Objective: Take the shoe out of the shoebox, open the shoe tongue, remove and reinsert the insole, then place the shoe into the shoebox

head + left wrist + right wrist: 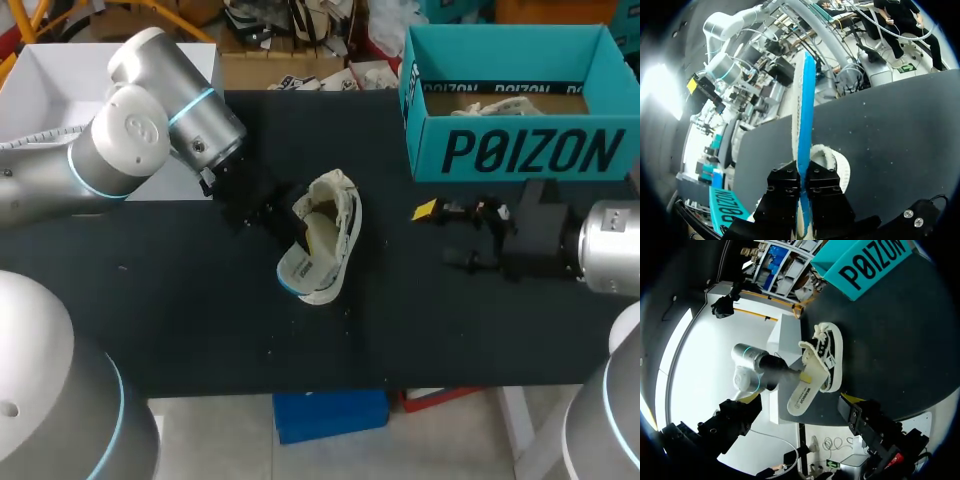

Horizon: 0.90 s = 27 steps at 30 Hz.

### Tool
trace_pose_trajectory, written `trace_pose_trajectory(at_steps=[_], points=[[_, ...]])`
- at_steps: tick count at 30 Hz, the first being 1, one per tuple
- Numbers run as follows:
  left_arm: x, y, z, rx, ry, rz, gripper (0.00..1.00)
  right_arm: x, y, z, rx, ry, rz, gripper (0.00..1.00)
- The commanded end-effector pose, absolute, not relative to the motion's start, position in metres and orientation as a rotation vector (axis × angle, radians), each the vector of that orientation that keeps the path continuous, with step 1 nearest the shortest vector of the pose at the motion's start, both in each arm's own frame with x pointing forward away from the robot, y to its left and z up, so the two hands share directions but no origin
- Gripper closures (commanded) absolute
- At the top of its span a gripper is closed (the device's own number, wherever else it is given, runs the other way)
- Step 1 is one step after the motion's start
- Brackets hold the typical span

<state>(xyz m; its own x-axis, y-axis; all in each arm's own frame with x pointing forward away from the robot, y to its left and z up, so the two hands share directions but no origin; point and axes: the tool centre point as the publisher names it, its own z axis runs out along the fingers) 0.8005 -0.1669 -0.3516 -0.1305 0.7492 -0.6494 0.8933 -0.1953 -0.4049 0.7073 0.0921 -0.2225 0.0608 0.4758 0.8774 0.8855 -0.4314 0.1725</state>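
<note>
cloth shoe, matt black table, cardboard shoebox

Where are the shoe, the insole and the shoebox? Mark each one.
shoe (350, 225): head view, on its outer side wall.
insole (807, 100): left wrist view, on its blue face, ahead of the fingers.
shoebox (520, 150): head view, on its front wall.

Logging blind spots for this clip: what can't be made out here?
Head view: the shoebox wall hides most of its contents.
Head view: the left gripper is dark against the table, fingertips lost.
Left wrist view: the insole, edge-on, and the fingers hide most of the shoe.
</note>
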Motion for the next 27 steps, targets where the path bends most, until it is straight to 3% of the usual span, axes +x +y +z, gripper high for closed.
trace_pose_trajectory(at_steps=[1, 23, 24, 27], points=[[0.810, -0.175, -0.356, 1.959, 1.875, -1.220, 1.00, 0.707, 0.092, -0.222, -1.935, -1.357, -1.330, 0.00], [0.842, -0.185, -0.374, 1.899, 1.919, -1.139, 1.00, 0.707, 0.092, -0.222, -1.935, -1.357, -1.330, 0.00], [0.843, -0.185, -0.374, 1.896, 1.921, -1.135, 0.95, 0.707, 0.092, -0.222, -1.935, -1.357, -1.330, 0.00], [0.844, -0.184, -0.372, 1.890, 1.926, -1.118, 0.55, 0.707, 0.092, -0.222, -1.935, -1.357, -1.330, 0.00]])
